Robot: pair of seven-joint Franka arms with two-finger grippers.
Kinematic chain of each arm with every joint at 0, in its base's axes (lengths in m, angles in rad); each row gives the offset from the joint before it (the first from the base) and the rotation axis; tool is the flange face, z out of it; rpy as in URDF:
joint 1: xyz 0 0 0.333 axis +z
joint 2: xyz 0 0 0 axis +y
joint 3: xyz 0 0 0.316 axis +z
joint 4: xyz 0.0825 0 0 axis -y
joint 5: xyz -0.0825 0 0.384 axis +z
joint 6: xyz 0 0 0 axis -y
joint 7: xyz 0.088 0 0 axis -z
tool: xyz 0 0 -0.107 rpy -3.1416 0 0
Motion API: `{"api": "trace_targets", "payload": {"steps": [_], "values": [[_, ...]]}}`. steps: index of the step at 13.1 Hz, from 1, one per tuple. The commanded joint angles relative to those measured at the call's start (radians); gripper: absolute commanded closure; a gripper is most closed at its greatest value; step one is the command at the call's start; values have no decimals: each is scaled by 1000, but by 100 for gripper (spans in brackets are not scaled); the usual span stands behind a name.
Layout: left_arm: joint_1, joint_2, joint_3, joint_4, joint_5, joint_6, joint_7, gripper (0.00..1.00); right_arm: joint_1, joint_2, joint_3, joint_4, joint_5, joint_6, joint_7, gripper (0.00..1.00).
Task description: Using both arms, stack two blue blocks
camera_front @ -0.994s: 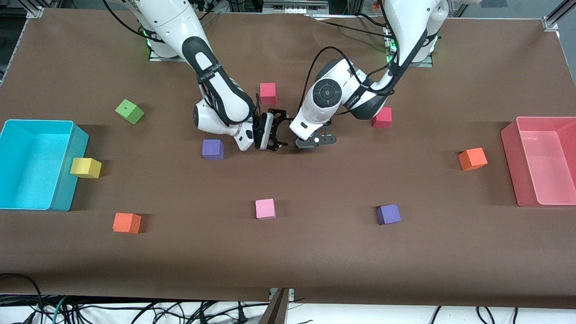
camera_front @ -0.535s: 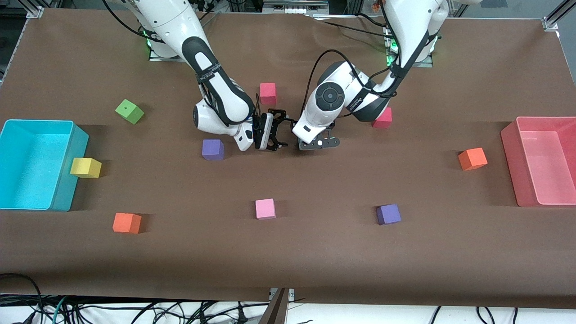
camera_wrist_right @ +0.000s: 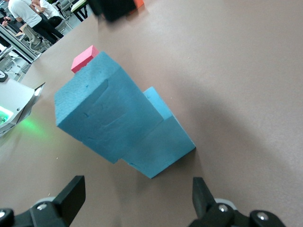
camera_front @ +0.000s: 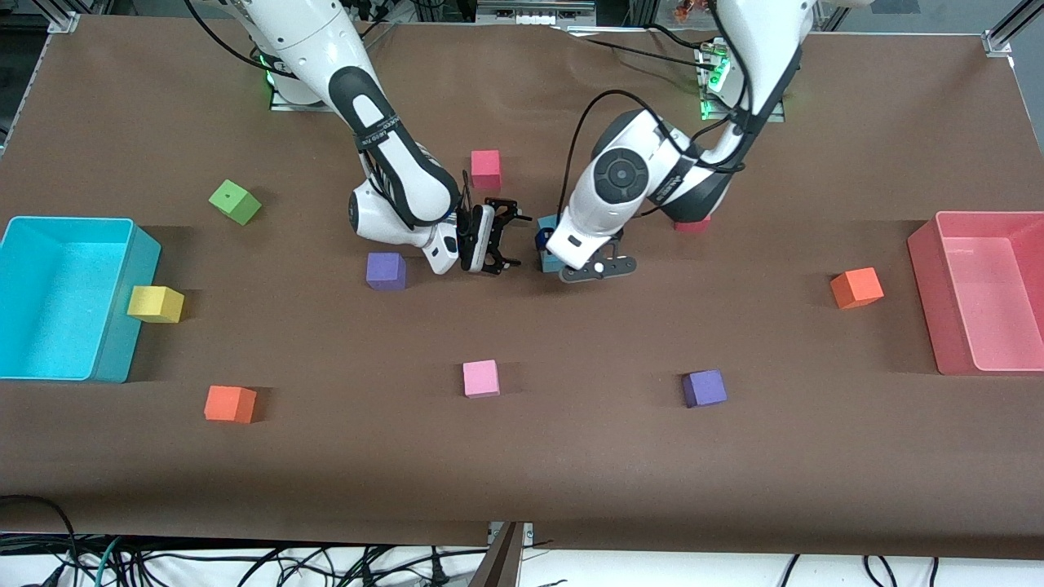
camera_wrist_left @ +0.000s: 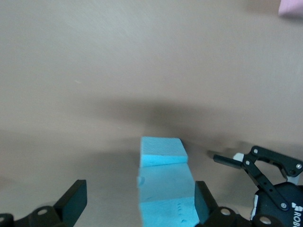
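Two sky-blue blocks (camera_front: pixel 550 259) stand stacked in the middle of the table, mostly hidden under the left arm's hand in the front view. The upper block (camera_wrist_left: pixel 166 196) rests on the lower block (camera_wrist_left: pixel 161 150), shifted a little off its edge; the upper block (camera_wrist_right: pixel 104 113) overhangs the lower one (camera_wrist_right: pixel 165 139). My left gripper (camera_wrist_left: pixel 139 203) is open over the stack, its fingers on either side of the upper block, one finger (camera_wrist_left: pixel 202 201) close beside it. My right gripper (camera_front: pixel 512 240) is open beside the stack, pointing at it, holding nothing.
Purple cubes (camera_front: pixel 386 271) (camera_front: pixel 704 388), a pink cube (camera_front: pixel 480 378), red cubes (camera_front: pixel 485 169) (camera_front: pixel 692 224), orange cubes (camera_front: pixel 856 287) (camera_front: pixel 230 403), a yellow cube (camera_front: pixel 155 303) and a green cube (camera_front: pixel 235 201) lie scattered. A cyan bin (camera_front: pixel 122 236) and a pink bin (camera_front: pixel 926 244) stand at the table's ends.
The left gripper opened and let go of the upper blue block. Its hand shifted toward the left arm's end, uncovering part of the stack. The right arm stayed still.
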Motion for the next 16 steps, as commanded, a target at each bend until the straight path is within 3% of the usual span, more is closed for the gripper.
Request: {"api": "trace_targets", "payload": {"steps": [1, 3, 6, 8, 10, 12, 16], "values": [[71, -133, -2, -19, 2, -142, 22, 0, -12, -75, -25, -64, -20, -67, -7, 0], [139, -227, -2, -24, 2, -272, 167, 0, -12, -133, -48, -104, -40, -78, -1, 0], [267, -382, 2, -44, 11, -404, 358, 0, -12, -227, -117, -162, -165, -110, 24, 0], [311, -449, 95, -44, 17, -478, 533, 0, -12, -250, -186, -135, -306, -220, 106, 0], [320, -480, 215, -44, 26, -498, 704, 0, -12, -264, -289, -46, -525, -411, 267, 0], [337, -492, 251, -42, 98, -497, 772, 0, -15, -252, -358, 118, -775, -638, 457, 0], [357, -503, 251, -38, 123, -489, 781, 0, -15, -252, -458, 308, -992, -926, 761, 0]]}}
